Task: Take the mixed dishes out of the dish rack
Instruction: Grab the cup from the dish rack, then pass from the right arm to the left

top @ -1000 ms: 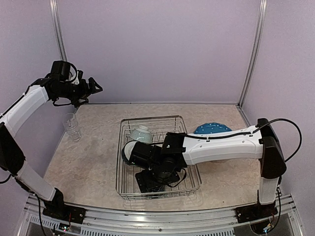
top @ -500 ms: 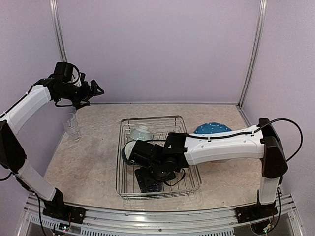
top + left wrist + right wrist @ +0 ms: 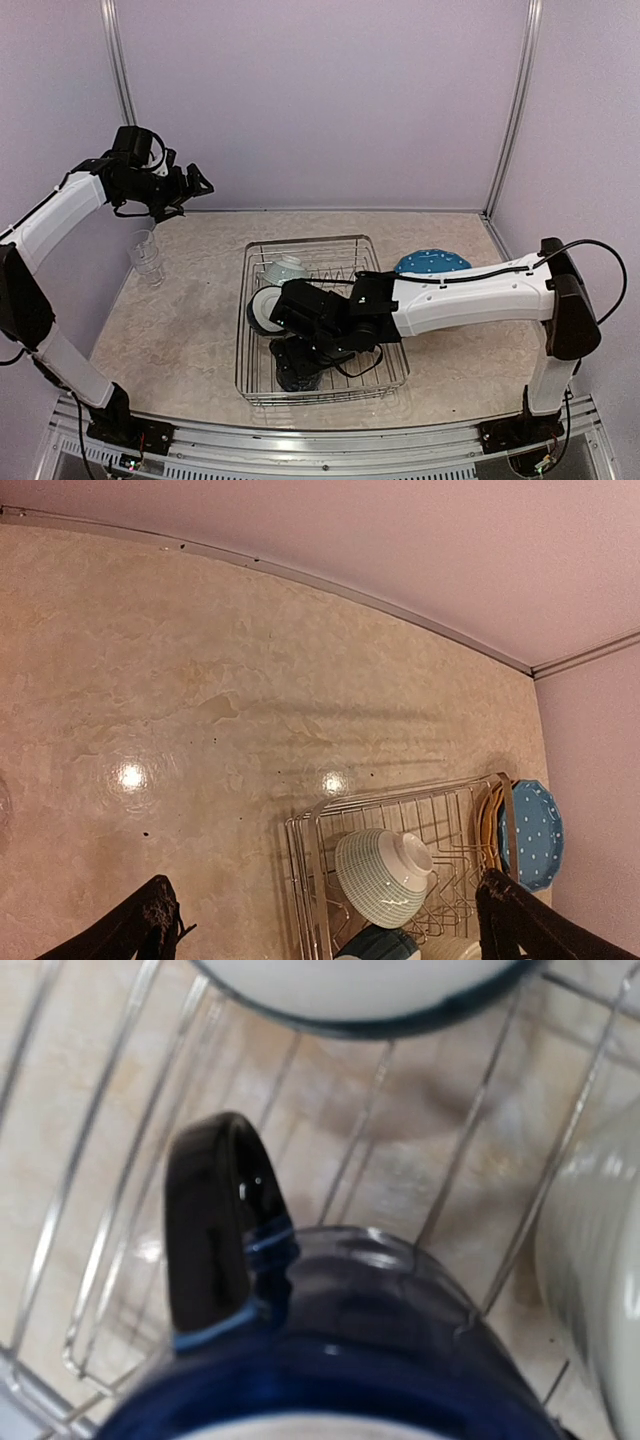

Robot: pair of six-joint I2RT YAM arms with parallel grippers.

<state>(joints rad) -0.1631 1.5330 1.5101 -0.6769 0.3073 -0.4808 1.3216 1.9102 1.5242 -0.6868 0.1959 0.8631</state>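
While the left arm is being held high above the far left corner of the counter, the left pincer is being shown spread wide, with nothing between its fingertips. The right arm is being stretched across into the dish rack at the middle of the counter, and the right pincer is being held low in the rack's near left part, right at the navy mug. The mug's dark handle is being seen close up over the rack wires. Whether that pincer is open or closed on the mug cannot be told, since its fingers are being shown clearly in no view. A pale teal bowl is lying upturned in the rack's far left part, and a second, dark-rimmed bowl is lying just nearer. Outside the rack, a blue dotted plate is resting just to its right, and a clear glass is standing upright near the counter's left edge.
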